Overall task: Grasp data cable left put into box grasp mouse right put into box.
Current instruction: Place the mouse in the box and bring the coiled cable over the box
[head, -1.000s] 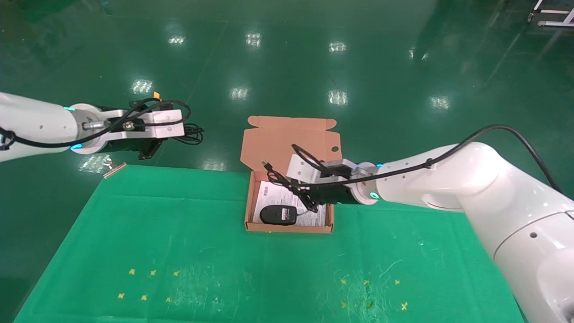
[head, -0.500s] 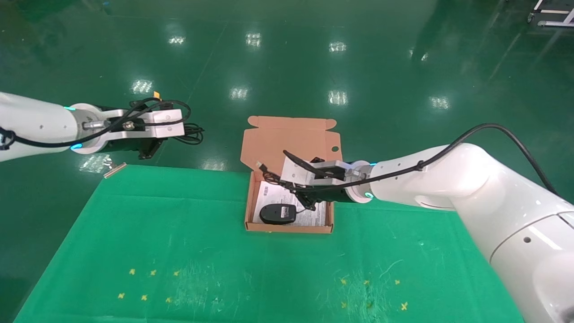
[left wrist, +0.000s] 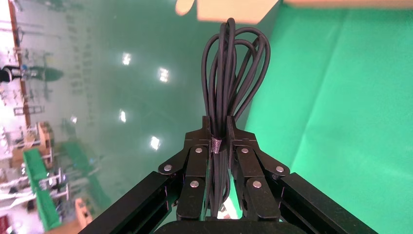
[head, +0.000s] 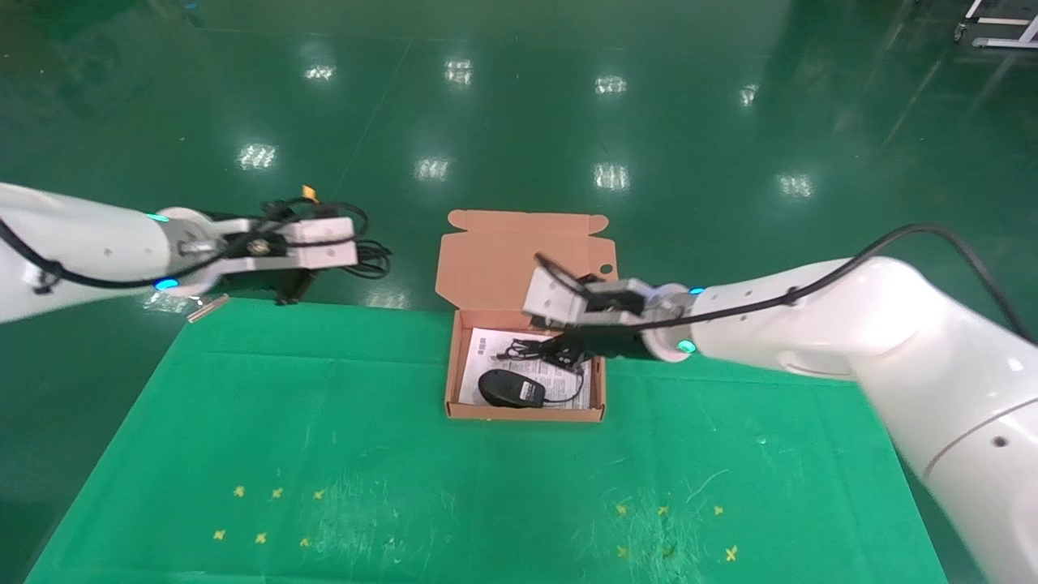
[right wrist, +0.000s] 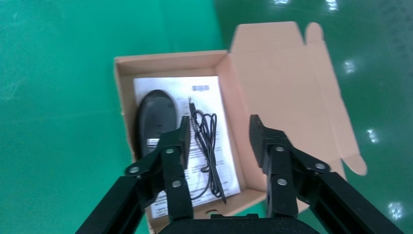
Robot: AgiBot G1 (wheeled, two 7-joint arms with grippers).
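1. Head view: the right gripper (head: 568,350) is hanging over the box (head: 523,324) at the cloth's far edge, its arm covering the box's right wall. The mouse (head: 511,388) and its cord, which was dangling a second ago, are lying inside.
2. Left wrist view: the left gripper (left wrist: 219,141) is squeezing the data cable (left wrist: 233,78), off the table's edge.
3. Right wrist view: the right gripper's fingers (right wrist: 181,139) are spreading apart, holding nothing.

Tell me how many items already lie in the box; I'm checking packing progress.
2: the mouse with its cord, and a white printed sheet under it, inside the box. The data cable is outside, clamped in the left gripper.
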